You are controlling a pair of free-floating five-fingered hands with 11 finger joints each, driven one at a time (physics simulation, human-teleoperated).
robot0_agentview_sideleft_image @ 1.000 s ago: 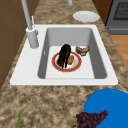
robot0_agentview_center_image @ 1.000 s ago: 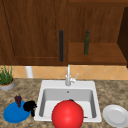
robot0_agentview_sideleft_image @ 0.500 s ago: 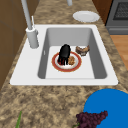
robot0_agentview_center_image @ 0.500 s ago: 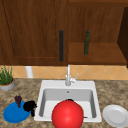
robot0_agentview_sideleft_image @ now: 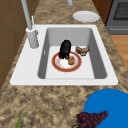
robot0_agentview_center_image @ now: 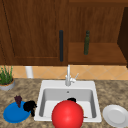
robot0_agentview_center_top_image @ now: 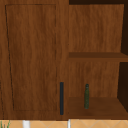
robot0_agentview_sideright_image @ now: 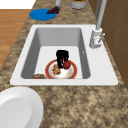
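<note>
Having visibly shifted since earlier, the right hand (robot0_agentview_sideright_image: pixel 62 58) hangs over the red-rimmed white plate (robot0_agentview_sideright_image: pixel 71 73), curled fingers touching a small red fruit (robot0_agentview_sideright_image: pixel 66 65).

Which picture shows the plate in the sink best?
The left side view: the red-rimmed plate lies in plain sight in the sink, with a hand over it. The right side view shows it too. In the front view a red ball covers it.

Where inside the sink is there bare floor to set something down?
Bare floor lies between the red-rimmed plate and the basin's wall away from the faucet, and toward the far end. The right hand, small brown food and plate crowd the middle.
</note>
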